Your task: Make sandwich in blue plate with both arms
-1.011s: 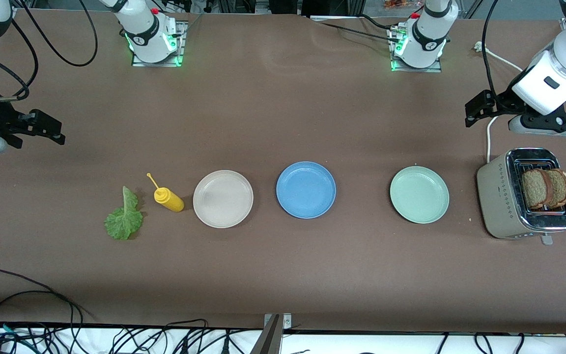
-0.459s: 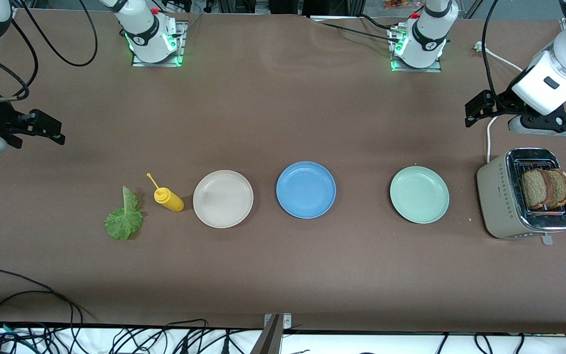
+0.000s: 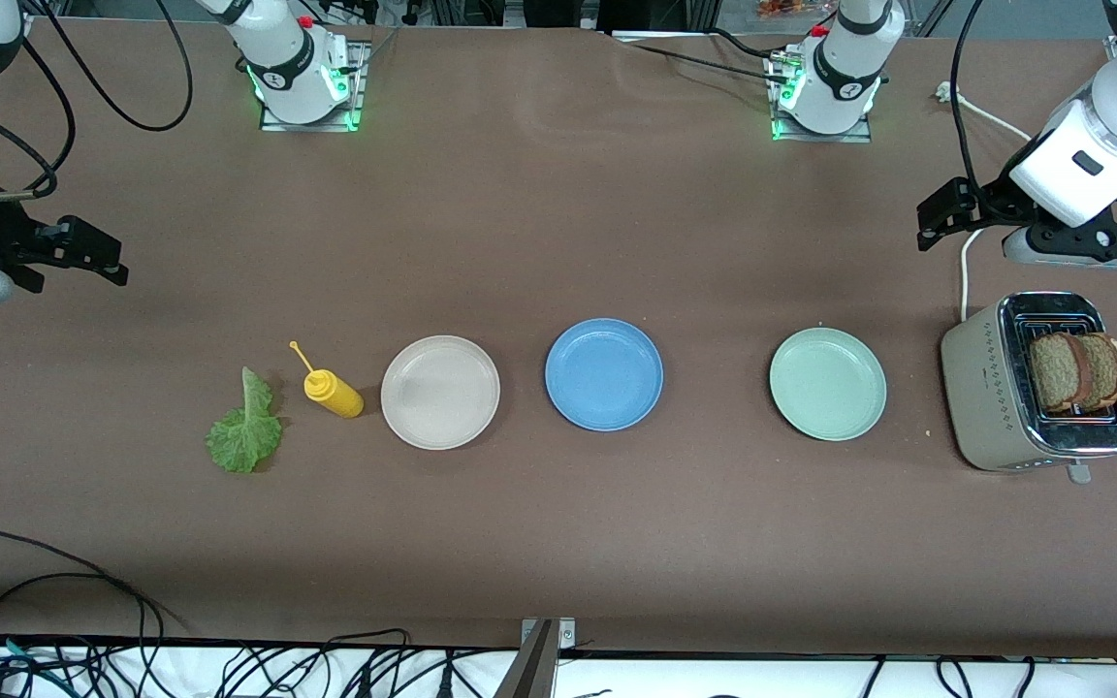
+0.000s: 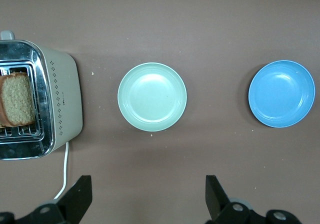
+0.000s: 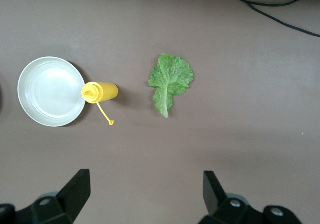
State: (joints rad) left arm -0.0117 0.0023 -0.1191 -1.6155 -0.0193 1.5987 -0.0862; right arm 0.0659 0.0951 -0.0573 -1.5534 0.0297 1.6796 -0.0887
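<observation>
You are starting with nothing on the blue plate (image 3: 603, 374), lying mid-tabletop (image 3: 558, 543). Bread slices (image 3: 1077, 371) are standing in the toaster (image 3: 990, 397) below your spread left claw (image 4: 145, 201); lettuce (image 3: 244, 428) is lying beneath your spread, empty right claw (image 5: 145, 196).

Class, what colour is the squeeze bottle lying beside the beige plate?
Yellow: the squeeze bottle shows best in the right wrist view.

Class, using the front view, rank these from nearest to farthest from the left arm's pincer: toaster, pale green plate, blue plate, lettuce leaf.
1. Beige metal toaster, at the left arm's end.
2. Round pale green plate, beside it.
3. Round blue plate, mid-table.
4. Ruffled green lettuce leaf, toward the right arm's end.
</observation>
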